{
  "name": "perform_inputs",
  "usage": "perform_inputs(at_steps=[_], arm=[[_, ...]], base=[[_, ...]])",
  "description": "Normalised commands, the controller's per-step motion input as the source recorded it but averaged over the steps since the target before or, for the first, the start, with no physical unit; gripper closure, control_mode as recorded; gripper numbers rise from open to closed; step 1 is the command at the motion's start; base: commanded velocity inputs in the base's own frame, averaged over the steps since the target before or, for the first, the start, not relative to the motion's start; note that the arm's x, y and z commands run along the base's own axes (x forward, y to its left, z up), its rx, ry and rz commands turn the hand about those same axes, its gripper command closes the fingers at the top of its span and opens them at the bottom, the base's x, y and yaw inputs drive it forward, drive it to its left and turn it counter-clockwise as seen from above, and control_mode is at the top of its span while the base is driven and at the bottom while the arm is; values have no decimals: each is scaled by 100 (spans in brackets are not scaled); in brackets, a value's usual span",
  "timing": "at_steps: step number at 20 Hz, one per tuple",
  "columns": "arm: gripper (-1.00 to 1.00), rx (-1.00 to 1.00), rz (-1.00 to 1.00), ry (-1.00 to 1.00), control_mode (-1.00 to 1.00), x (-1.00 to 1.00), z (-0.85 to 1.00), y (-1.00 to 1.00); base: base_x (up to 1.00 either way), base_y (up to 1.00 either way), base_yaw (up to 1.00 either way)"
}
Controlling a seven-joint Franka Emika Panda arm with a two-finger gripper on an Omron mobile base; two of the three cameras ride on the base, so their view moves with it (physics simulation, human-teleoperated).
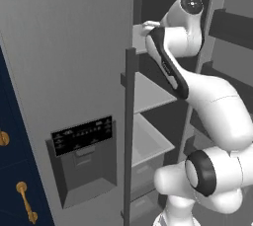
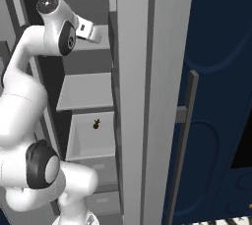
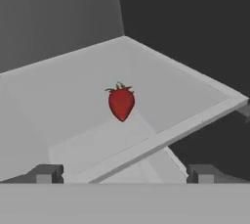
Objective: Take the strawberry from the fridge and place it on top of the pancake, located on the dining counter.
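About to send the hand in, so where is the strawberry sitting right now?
The strawberry lies alone in the pale open bin inside the fridge, below the two shelves in the right base view, apart from the walls.

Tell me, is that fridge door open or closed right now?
Open. The fridge has one door swung aside, exposing grey shelves and a bin where the strawberry sits. The other door, with the dispenser panel, looks shut.

Strawberry (image 2: 96,124) sat in a fridge (image 1: 69,72) drawer (image 2: 78,143), below two shelves (image 2: 86,91). Arm reached in over the upper shelf. Gripper (image 3: 122,173) was above the drawer, apart from the berry.
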Motion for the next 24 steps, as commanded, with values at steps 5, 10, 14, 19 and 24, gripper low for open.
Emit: perform_inputs(at_steps=[5,10,14,19,24], arm=[[-100,0,12,0,-100,75,-10,0],[-100,0,4,0,-100,47,-29,-1],[-100,0,0,1,-100,53,-26,0],[-100,0,0,2,-100,44,-26,0],[-100,0,2,2,-100,18,-31,-2]], base=[[0,0,0],[0,0,0],[0,0,0],[0,0,0],[0,0,0]])
